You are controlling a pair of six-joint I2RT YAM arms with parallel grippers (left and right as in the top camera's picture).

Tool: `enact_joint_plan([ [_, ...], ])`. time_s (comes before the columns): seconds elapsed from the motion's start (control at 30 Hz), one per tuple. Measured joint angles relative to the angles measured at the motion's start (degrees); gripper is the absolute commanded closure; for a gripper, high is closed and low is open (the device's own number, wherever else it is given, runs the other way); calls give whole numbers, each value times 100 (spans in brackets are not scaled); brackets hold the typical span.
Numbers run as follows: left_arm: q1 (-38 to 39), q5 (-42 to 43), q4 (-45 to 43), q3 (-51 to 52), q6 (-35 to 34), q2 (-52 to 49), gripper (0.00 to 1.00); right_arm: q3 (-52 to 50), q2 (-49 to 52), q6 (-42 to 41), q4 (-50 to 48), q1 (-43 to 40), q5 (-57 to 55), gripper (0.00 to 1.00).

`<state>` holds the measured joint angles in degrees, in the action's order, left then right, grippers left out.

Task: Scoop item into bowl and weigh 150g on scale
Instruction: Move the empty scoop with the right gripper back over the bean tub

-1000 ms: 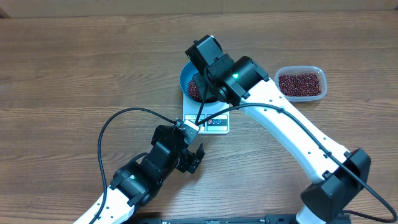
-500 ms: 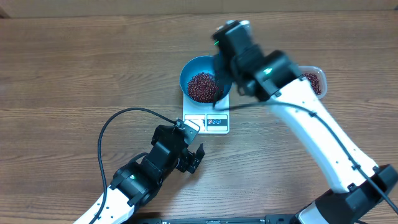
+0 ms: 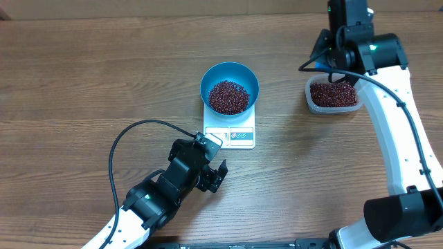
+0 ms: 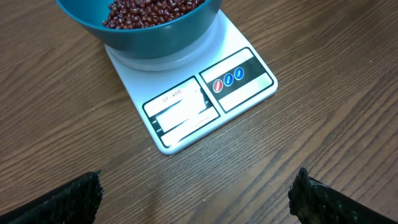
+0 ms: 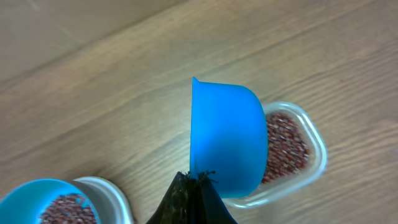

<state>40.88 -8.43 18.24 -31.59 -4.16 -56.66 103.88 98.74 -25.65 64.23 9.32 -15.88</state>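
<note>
Sitting on scale point(image 4: 245, 93), bowl point(image 4: 155, 43) of beans point(image 4: 152, 9), near spread left fingers point(image 4: 323, 202)

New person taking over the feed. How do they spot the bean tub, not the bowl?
Find the white scale in the middle of the wooden table, carrying a round blue bowl. Go right from it, toward the right arm, to the tub sitting directly on the table. It alone is clear and rectangular, though it holds the same dark red beans as the bowl.
</note>
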Motion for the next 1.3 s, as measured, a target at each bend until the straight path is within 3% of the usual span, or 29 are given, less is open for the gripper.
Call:
enact_joint_plan([
  [0.47,0,0,0,0,0,0,1,-61,22,306,44,-39,-81,96],
  [1.1,0,0,4,0,0,0,0,-1209,33,363,-37,-39,-859,96],
  [1.3,0,0,4,0,0,0,1,-1563,33,960,-490,-39,-964,96],
])
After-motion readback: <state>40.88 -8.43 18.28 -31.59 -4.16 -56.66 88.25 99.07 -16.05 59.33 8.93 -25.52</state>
